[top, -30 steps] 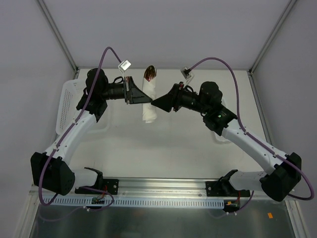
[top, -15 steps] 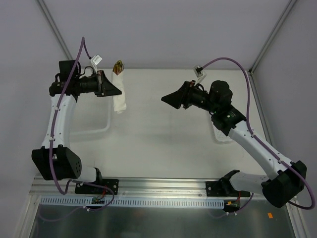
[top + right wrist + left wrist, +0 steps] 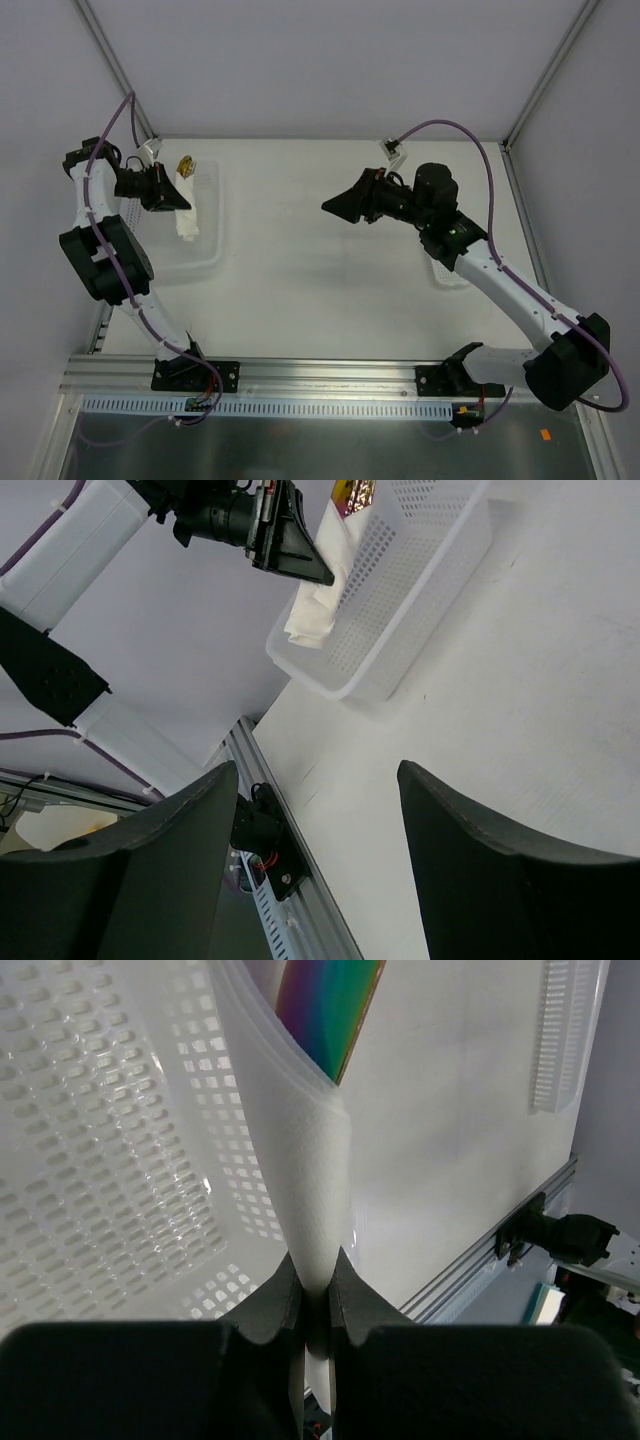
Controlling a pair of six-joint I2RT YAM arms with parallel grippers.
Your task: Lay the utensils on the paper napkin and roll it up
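The paper napkin [image 3: 187, 208] is rolled into a white tube with a shiny gold utensil tip [image 3: 185, 164] sticking out of its far end. My left gripper [image 3: 172, 198] is shut on the roll and holds it over the white perforated basket [image 3: 213, 255] at the far left. In the left wrist view the roll [image 3: 305, 1180] runs up from between the closed fingers, with an iridescent tip [image 3: 328, 1010] at the top. The right wrist view shows the roll [image 3: 322, 592] over the basket [image 3: 400, 590]. My right gripper [image 3: 332, 206] is open and empty, raised above the table's middle. The rest of the utensil is hidden.
A second white basket [image 3: 450, 272] lies under the right arm at the right side. The table's near edge has a metal rail [image 3: 330, 375] with both arm bases. Grey walls close in the left, back and right.
My left gripper has carried the rolled napkin from the table's middle to the far left, over the basket. My right gripper has opened a little wider and drawn back slightly.
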